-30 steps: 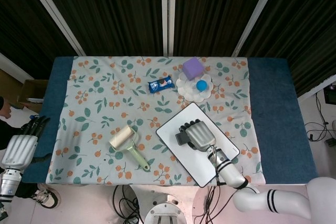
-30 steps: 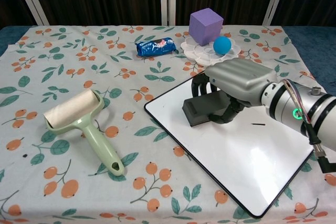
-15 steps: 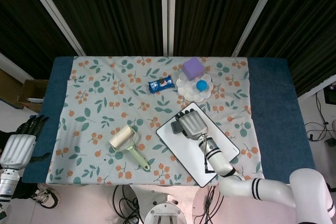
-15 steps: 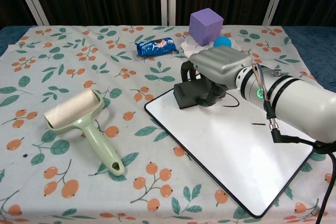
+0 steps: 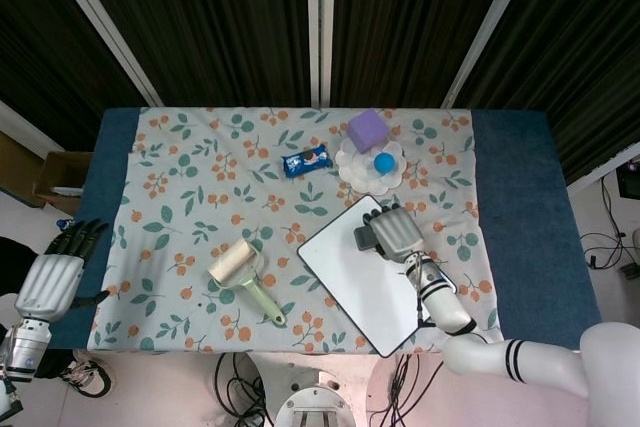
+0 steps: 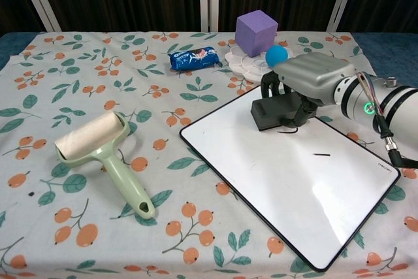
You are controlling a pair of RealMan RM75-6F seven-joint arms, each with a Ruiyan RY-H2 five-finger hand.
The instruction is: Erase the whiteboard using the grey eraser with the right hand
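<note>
Right hand: we see our silver right hand (image 6: pixel 312 76) grasping the dark grey block eraser (image 6: pixel 277 113) from above, fingers curled down over its far side, thumb on the near side; in the head view the same hand (image 5: pixel 397 231) covers most of the eraser (image 5: pixel 364 237).
Eraser place: it lies flat on the upper corner of the white rectangular whiteboard with black frame (image 6: pixel 287 181), the corner nearest the palette.
Eraser axis: its long axis runs about left to right in the chest view, a little tilted, the left end sticking out from under the fingers.
Marks: a short curved black stroke (image 6: pixel 287 131) is just in front of the eraser, and a small black dash (image 6: pixel 321 155) is further toward the middle of the board.
Whiteboard: it lies turned like a diamond on the flower-printed tablecloth (image 6: pixel 98 89), one corner at the near table edge.
Containers: the white flower-shaped palette tray (image 6: pixel 247 61) holds a purple cube (image 6: pixel 256 32) and a small blue ball (image 6: pixel 275 55), the ball beside the cube.
Other things: a blue snack packet (image 6: pixel 193 58) lies left of the palette; a pale green lint roller with a cream paper roll (image 6: pixel 98 148) lies well apart on the left, handle toward the near edge.
Left hand: our left hand (image 5: pixel 58 272) hangs beside the table's left edge, released, with dark fingers spread and nothing in it.
</note>
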